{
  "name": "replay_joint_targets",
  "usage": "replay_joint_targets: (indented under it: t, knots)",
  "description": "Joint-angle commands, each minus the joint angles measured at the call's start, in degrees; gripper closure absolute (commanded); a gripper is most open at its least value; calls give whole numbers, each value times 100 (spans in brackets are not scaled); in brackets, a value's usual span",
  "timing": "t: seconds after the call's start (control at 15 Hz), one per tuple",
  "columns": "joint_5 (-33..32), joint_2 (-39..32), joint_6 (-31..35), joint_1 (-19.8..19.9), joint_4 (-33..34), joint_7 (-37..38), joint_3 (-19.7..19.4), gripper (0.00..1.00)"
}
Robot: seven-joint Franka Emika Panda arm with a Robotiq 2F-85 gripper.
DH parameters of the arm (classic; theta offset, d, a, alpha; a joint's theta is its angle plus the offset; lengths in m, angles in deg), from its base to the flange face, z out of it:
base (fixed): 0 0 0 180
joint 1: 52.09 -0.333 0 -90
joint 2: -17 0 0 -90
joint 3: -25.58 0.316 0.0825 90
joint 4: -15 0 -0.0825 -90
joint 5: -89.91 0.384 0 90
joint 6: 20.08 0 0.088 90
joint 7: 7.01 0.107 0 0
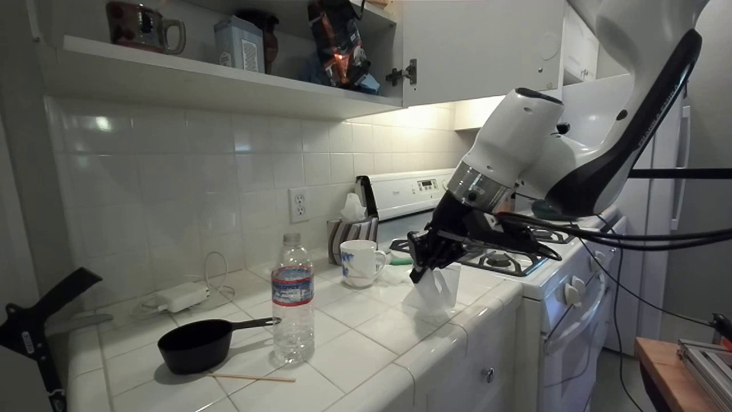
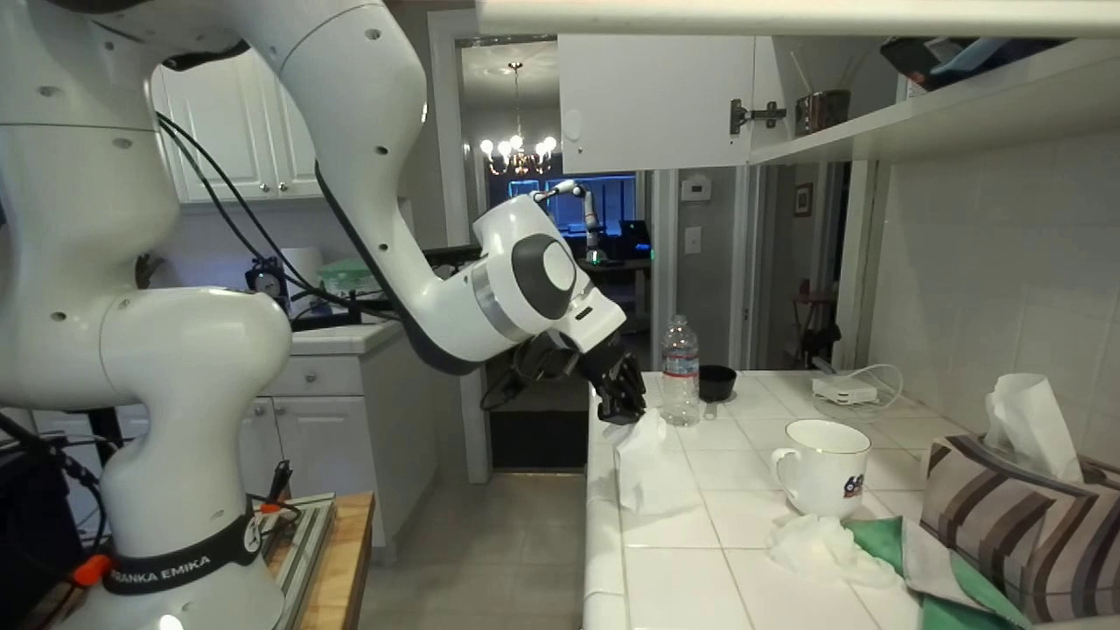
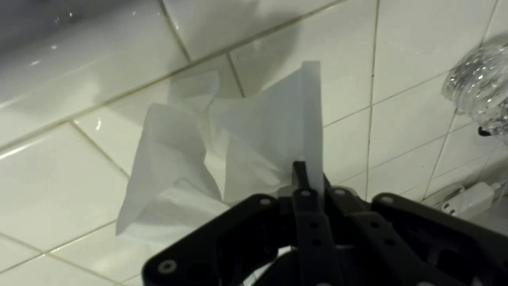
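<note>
Gripping a thin, creased white paper tissue [image 3: 254, 159] in the clenched black claw [image 3: 313, 171], centre of the wrist view. Drooping in folds near the upper-left rounded edge [image 3: 51, 75] of the white-tiled counter [image 3: 67, 178], with open room toward the clear plastic bottle [image 3: 482, 89], far right.

My arm [image 2: 363, 96] is glossy white, dotted with small grey caps [image 2: 381, 150]. A black band [image 2: 184, 560] rings its base [image 2: 210, 604], lettered FRANKA EMIKA in white, an orange piece [image 2: 92, 570] beside it. I see a silver ring [image 1: 479, 186] behind the black gripper [image 3: 312, 174], studded with pale round screws [image 3: 265, 201]. Thick black cables [image 1: 629, 239] run back from there. The black stripe [image 1: 595, 177] seems lettered too, though it's too faint for me to swear to.
</note>
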Motion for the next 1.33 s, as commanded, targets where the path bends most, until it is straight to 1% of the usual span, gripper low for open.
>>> replay_joint_targets:
  t: [0.0, 0.07, 0.2, 0.27, 0.33, 0.4, 0.53, 0.67, 0.73, 0.8, 0.93, 1.07, 1.13, 1.27]
  knots:
    - [1307, 1371, -1183, -553, 274, -1301, -167, 100]
    - [1485, 1605, -1530, -646, 450, -1480, -227, 100]
    - [1787, 1876, -1976, -738, 695, -1762, -328, 100]
    - [1912, 1990, -2127, -697, 763, -1883, -325, 100]
    - [2009, 2062, -2255, -764, 831, -1930, -404, 100]
    - [2116, 2161, -2378, -687, 832, -2026, -365, 100]
    - [2316, 2337, -2640, -659, 835, -2137, -358, 100]
    - [2415, 2515, -2796, -768, 837, -2190, -464, 100]
    - [3077, 2146, -2516, -840, 752, -2670, -555, 79]
    - [3306, 2073, -2485, -839, 742, -2798, -546, 72]
    - [3937, 1913, -2402, -850, 737, -3388, -535, 60]
    - [4597, 1723, -2328, -841, 698, -3936, -503, 46]
    - [4821, 1606, -2299, -830, 694, -4324, -493, 38]
    - [5067, 1428, -2292, -657, 688, -5226, -361, 24]
